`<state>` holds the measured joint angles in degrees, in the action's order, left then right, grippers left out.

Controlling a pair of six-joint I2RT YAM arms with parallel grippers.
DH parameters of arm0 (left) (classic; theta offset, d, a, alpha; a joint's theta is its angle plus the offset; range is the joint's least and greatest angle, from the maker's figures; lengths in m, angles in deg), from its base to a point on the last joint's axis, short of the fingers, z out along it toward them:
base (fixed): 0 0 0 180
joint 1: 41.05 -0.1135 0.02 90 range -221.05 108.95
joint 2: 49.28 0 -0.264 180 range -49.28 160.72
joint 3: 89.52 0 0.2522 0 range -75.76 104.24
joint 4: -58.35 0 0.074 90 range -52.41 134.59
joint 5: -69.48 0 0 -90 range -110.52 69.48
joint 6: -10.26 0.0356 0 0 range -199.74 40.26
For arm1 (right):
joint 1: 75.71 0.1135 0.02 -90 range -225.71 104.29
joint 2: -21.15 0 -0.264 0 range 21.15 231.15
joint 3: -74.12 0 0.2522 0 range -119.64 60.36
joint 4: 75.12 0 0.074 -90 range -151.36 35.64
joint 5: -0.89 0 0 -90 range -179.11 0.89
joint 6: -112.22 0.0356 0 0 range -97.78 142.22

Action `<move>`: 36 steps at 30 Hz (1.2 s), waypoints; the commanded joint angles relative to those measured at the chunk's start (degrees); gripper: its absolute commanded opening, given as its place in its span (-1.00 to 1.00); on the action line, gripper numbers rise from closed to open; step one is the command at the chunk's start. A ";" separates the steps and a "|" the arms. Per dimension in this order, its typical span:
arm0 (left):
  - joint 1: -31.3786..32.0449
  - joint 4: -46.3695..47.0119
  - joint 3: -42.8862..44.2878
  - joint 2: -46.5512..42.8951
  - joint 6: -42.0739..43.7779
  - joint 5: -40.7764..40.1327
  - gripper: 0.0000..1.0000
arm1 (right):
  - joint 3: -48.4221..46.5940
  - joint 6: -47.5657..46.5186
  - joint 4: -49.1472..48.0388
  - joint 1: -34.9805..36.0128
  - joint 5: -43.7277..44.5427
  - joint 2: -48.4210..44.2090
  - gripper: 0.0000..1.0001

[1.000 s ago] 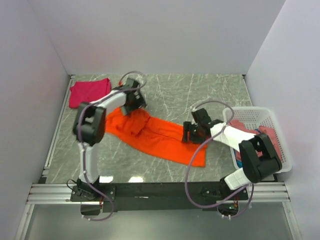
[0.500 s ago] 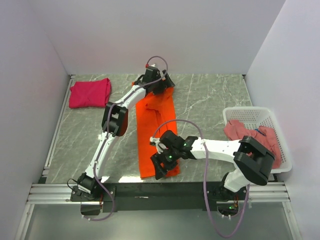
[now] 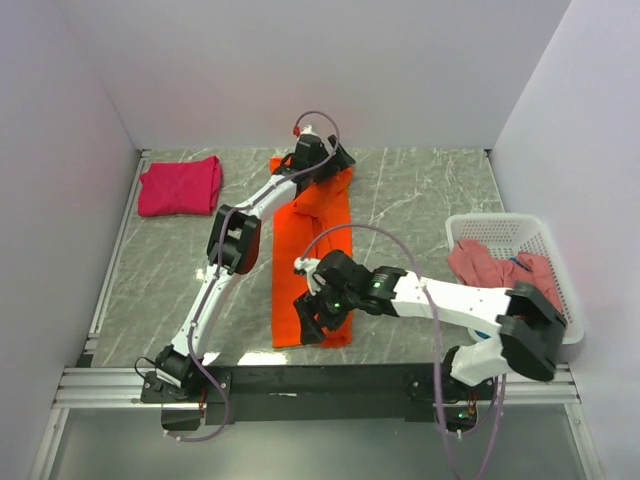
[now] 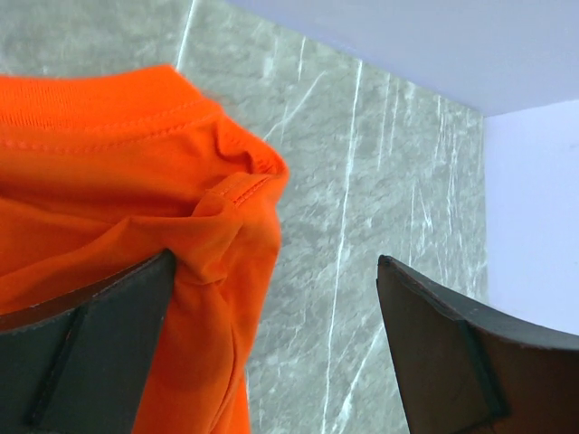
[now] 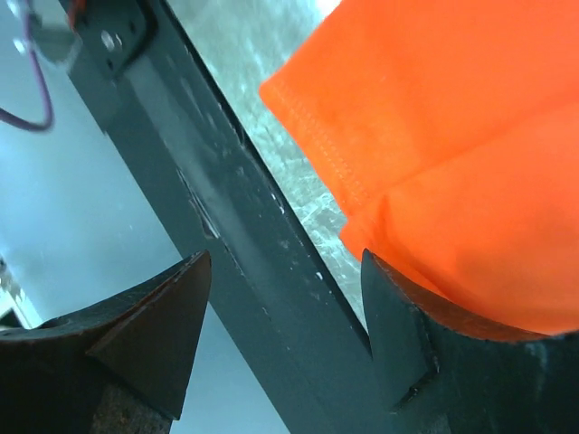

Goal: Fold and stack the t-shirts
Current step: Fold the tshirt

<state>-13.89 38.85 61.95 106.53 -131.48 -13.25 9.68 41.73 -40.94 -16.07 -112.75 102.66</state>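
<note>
A bright orange t-shirt (image 3: 310, 250) lies on the marble table as a long strip running from the far side to the near edge. My left gripper (image 3: 318, 168) hovers over its far end. In the left wrist view that gripper (image 4: 276, 348) is open, the orange t-shirt (image 4: 109, 181) bunched against its left finger and bare marble between the jaws. My right gripper (image 3: 315, 322) sits at the near end. In the right wrist view it (image 5: 285, 312) is open, the orange hem (image 5: 452, 117) resting beside its right finger. A magenta-pink t-shirt (image 3: 180, 186) lies folded at the far left.
A white lattice basket (image 3: 495, 218) stands at the right with a dusty rose-pink t-shirt (image 3: 490, 262) heaped in it. The dark frame rail (image 5: 208, 199) of the table's near edge runs between the right jaws. White walls close the far side and both flanks.
A second ago the orange t-shirt lay slanted across the table; now it stretches front to back. The left arm reached to the far end and the right arm swung to the near end.
</note>
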 commanded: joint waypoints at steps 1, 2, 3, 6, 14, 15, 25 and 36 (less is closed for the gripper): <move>0.53 3.98 1.17 -8.66 4.10 -3.57 0.99 | -2.41 2.55 1.71 -0.48 7.98 -6.62 0.49; 0.53 3.46 0.72 -12.51 5.33 -4.01 0.99 | -2.24 3.34 2.33 -0.83 8.78 -7.33 0.50; 0.53 2.93 0.37 -14.37 7.25 -4.28 0.99 | -1.89 3.95 2.95 -1.36 10.26 -8.38 0.50; 0.61 -0.15 -7.84 -23.77 9.02 -3.85 0.99 | 0.57 6.50 5.06 -3.82 12.29 -10.31 0.47; 2.11 -10.25 -39.41 -53.18 9.39 -4.98 0.99 | 12.17 9.23 6.91 -11.82 8.53 -17.88 0.39; 2.63 -10.43 -48.41 -56.02 9.12 -5.24 0.99 | 12.96 9.41 6.73 -12.09 7.74 -17.80 0.37; 9.23 -17.90 -90.14 -87.32 -2.30 -6.14 0.99 | 17.72 8.88 0.33 -12.09 5.35 -14.28 0.09; 11.86 -24.57 -104.48 -98.41 -8.37 3.64 0.99 | 14.90 3.52 -1.97 -12.44 5.54 -7.87 0.05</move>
<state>-2.92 18.44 -40.99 10.05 -136.62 -11.65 26.38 47.72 -41.13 -28.25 -106.58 93.66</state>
